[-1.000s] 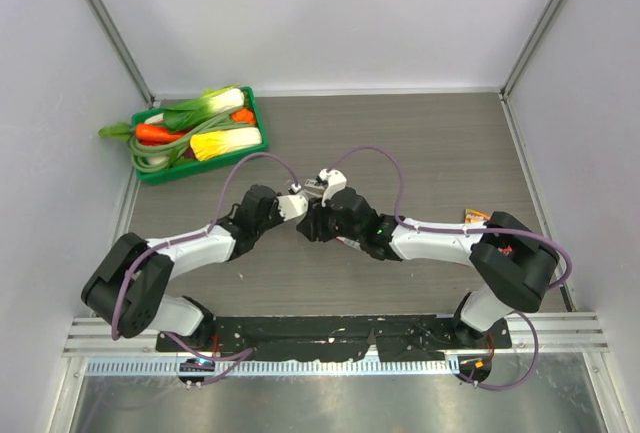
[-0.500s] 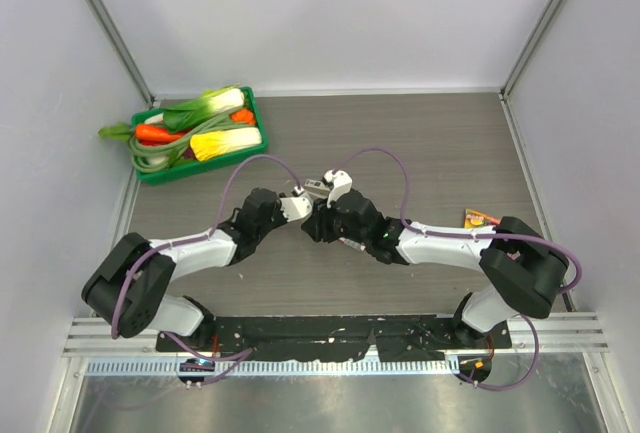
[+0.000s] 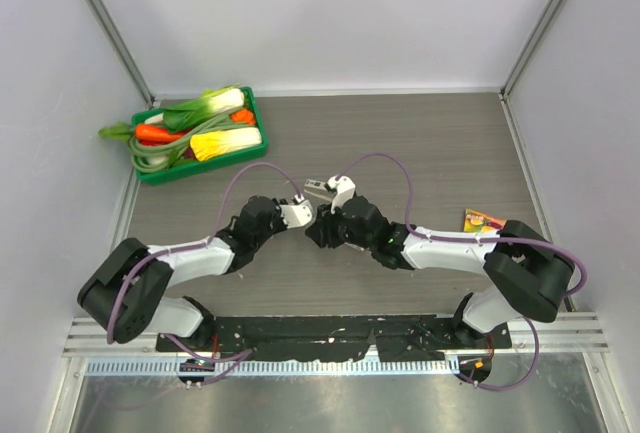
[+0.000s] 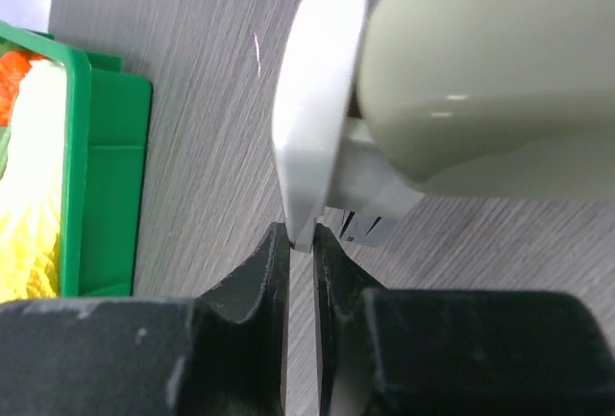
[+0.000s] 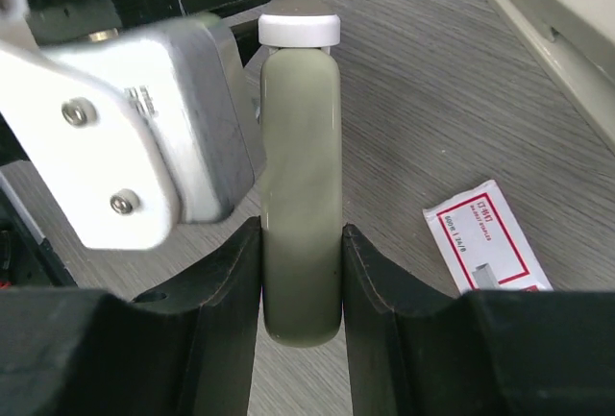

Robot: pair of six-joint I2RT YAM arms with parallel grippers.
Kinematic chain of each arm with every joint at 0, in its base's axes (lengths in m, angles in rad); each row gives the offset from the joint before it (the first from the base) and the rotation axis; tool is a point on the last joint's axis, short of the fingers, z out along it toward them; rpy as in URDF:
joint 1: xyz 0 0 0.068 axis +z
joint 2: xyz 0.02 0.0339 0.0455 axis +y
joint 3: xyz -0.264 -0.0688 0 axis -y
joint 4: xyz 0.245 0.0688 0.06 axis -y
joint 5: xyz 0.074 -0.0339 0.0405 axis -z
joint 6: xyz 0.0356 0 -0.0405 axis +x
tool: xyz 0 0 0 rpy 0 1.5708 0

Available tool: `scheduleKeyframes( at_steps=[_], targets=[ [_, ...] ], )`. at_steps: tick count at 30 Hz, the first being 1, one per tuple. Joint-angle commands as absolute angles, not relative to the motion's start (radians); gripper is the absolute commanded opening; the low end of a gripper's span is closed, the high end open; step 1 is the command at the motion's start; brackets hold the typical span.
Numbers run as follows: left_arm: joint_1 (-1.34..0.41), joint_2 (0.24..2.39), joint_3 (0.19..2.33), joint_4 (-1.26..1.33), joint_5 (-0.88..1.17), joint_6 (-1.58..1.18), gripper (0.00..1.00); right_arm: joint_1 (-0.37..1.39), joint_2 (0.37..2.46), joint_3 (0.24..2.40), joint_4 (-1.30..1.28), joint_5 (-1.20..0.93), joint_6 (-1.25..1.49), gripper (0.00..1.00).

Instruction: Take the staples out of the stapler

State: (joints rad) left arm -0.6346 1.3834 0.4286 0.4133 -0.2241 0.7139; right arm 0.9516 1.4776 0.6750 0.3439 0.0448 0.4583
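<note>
Right pincer (image 5: 302,243) first: its jaws stand part-way apart and clamp the rounded body of the olive stapler (image 5: 301,147) from both sides, seemingly holding it off the bench (image 5: 432,99). At the stapler's far end the left pincer (image 4: 300,238) is all but closed, nipping the thin edge of the stapler's white base (image 4: 312,118). We see a silvery metal part between that base and the olive top, but no strip of staples shows anywhere. Just beside the stapler a pink-and-white box (image 5: 485,243) lies flat. Beyond the stapler rests a second, paler stapler (image 5: 557,12), untouched. Well off to the stapler's left and farther back sits the green tray (image 4: 106,176).

We judge the step in hand to be opening. With both pincers on the olive stapler, we take it for the one being unloaded. Next, we think, the pincers must draw base and top apart without the thin edge slipping. That would expose the magazine so the staples can come out.
</note>
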Motion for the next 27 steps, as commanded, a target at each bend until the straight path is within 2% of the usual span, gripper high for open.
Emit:
scheduleKeyframes(
  at_steps=[1,3,6,11,13,16,20,24,26,27],
  targets=[
    [-0.569,1.267,0.547,0.076,-0.364,0.588,0.02,0.954,1.428,0.702,0.319,0.014,0.469,0.01],
    [-0.569,1.192,0.606,-0.111,-0.213,0.510,0.07,0.956,1.434,0.763,0.319,0.032,0.456,0.01],
    [-0.569,1.190,0.747,-0.350,-0.039,0.424,0.15,0.956,1.439,0.872,0.307,0.092,0.416,0.01],
    [-0.558,1.163,0.845,-0.507,0.171,0.364,0.29,0.953,1.509,1.050,0.256,0.146,0.362,0.01],
    [-0.522,1.155,0.911,-0.655,0.402,0.373,0.37,0.953,1.535,1.087,0.209,0.184,0.334,0.01],
    [-0.450,1.143,0.995,-0.771,0.549,0.376,0.39,0.948,1.540,1.094,0.210,0.202,0.325,0.01],
    [-0.310,1.100,1.048,-0.788,0.592,0.362,0.41,0.948,1.551,1.101,0.192,0.199,0.316,0.01],
    [-0.210,1.068,1.075,-0.702,0.510,0.237,0.46,0.950,1.578,1.109,0.164,0.175,0.313,0.01],
    [-0.149,1.051,1.062,-0.614,0.429,0.148,0.65,0.960,1.601,1.129,0.155,0.158,0.311,0.01],
    [-0.137,1.039,1.057,-0.604,0.404,0.132,0.66,0.983,1.636,1.141,0.143,0.161,0.308,0.01]
  ],
)
